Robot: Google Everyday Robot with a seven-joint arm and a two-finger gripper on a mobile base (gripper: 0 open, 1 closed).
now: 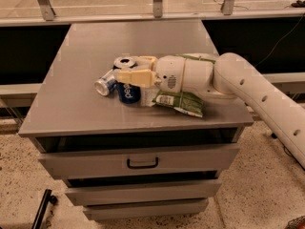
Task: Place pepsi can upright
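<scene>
We observe warm, moderately dim, even overhead lighting on the grey table (71,104). The gripper (129,69), just left of frame centre, and the white arm (257,89) read brightest, without glare. Soft shadow falls beneath them onto the pepsi can (127,93). The drawer gaps (138,141) are dark.

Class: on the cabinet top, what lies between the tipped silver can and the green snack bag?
In the camera view, the dark blue pepsi can is there, with the claw at it.
</scene>
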